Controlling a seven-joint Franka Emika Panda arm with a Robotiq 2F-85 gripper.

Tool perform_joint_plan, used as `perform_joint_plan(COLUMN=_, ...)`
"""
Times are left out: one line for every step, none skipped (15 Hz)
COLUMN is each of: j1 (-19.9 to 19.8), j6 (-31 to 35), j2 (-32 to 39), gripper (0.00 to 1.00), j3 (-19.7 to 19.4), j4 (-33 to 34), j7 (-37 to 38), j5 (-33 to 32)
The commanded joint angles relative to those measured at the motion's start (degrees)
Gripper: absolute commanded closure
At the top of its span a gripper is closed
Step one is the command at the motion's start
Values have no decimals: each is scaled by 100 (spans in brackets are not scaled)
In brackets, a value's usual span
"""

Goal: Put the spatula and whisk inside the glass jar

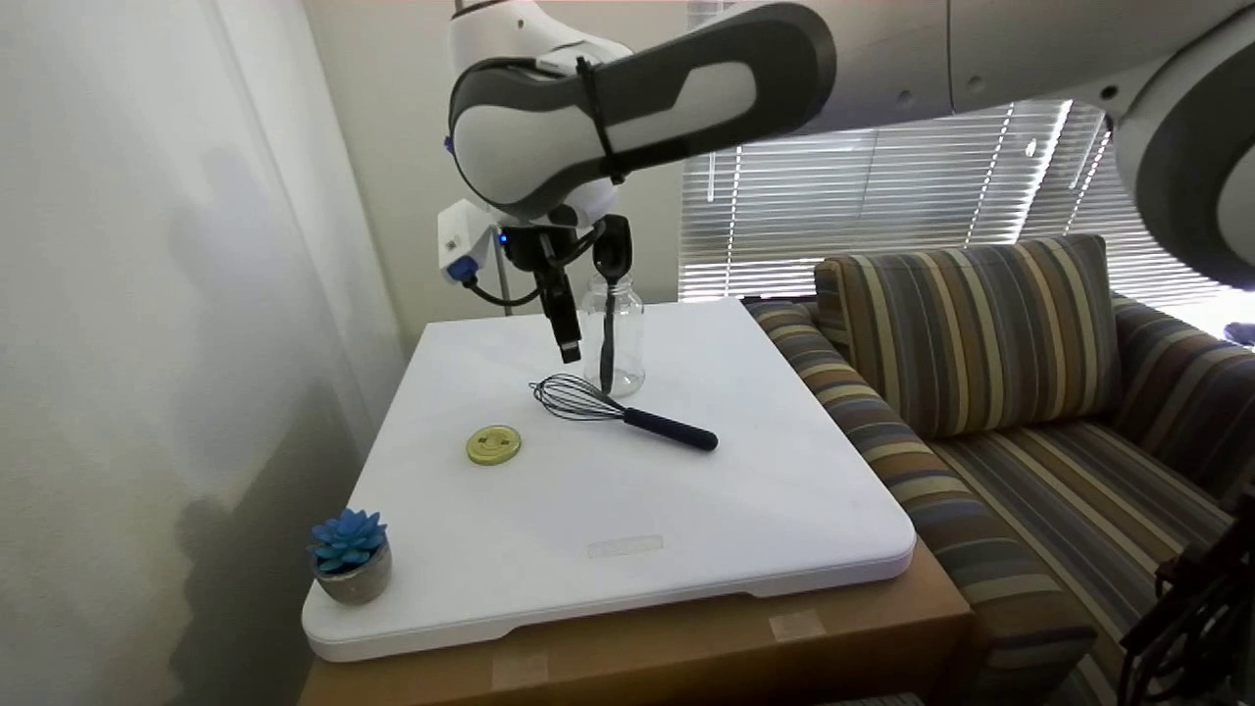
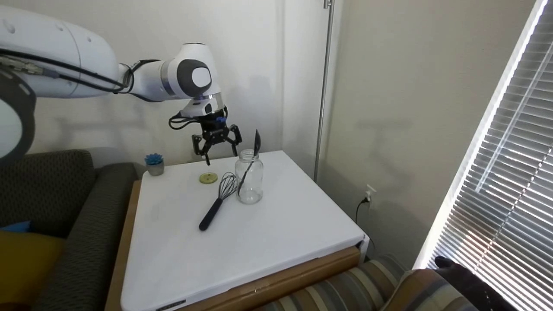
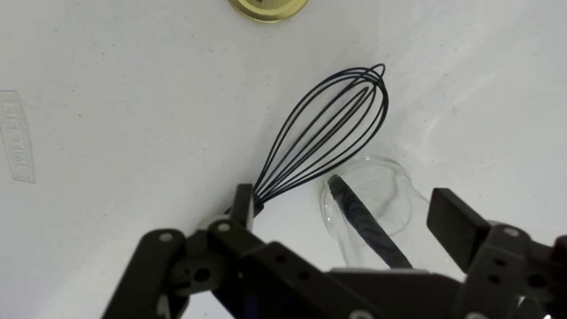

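The black spatula stands leaning inside the glass jar, its handle down and its rounded head above the rim. Flat on the white table beside the jar lies the whisk, its wire head close to the jar's base; whether they touch I cannot tell. My gripper hangs over the table, open, with nothing gripped. In the wrist view the gripper has its fingers spread wide: one overlaps the neck of the whisk, and the jar and the spatula handle appear below, between them.
A gold lid lies on the white table near the whisk head. At a table corner stands a small pot with a blue succulent. A striped armchair borders the table, and walls rise behind it.
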Motion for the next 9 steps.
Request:
perform_joint_plan(j1=100, j6=296, j2=140, gripper=0, j3=90, j4=-2, j7=192, j5=134)
perform_joint_plan(j1=163, j6=405, j2=183, gripper=0, j3=74, j4=-10, j7=270, j5=109)
perform_joint_plan(j1=234, j6=538, j2=104, gripper=0, j3=37, j4=-183, j7=384, j5=57)
perform_joint_plan(j1=295, j6=622, j2=133, gripper=0, j3=5, j4=-202, j7=499, j5=27)
perform_joint_plan(j1=348, j6=704, j2=158, gripper=0, j3=-26, j4=-231, j7=626, j5=-1)
perform_joint_plan(j1=409, j6=724, j2=175, gripper=0, j3=-78, j4=-269, j7=777, j5=-57)
perform_joint_plan(j1=462, j6=780, j2=180, gripper=0, j3=-114, j4=-353, j7=910, j5=-121)
perform_joint_plan(j1=515, j6=819, j2=182, gripper=0, j3=-186, j4=-425, j7=1103, j5=-190)
perform_joint_plan(j1=562, j6=834, j2=184, gripper=0, j3=-268, j4=-492, j7=1302, j5=-267)
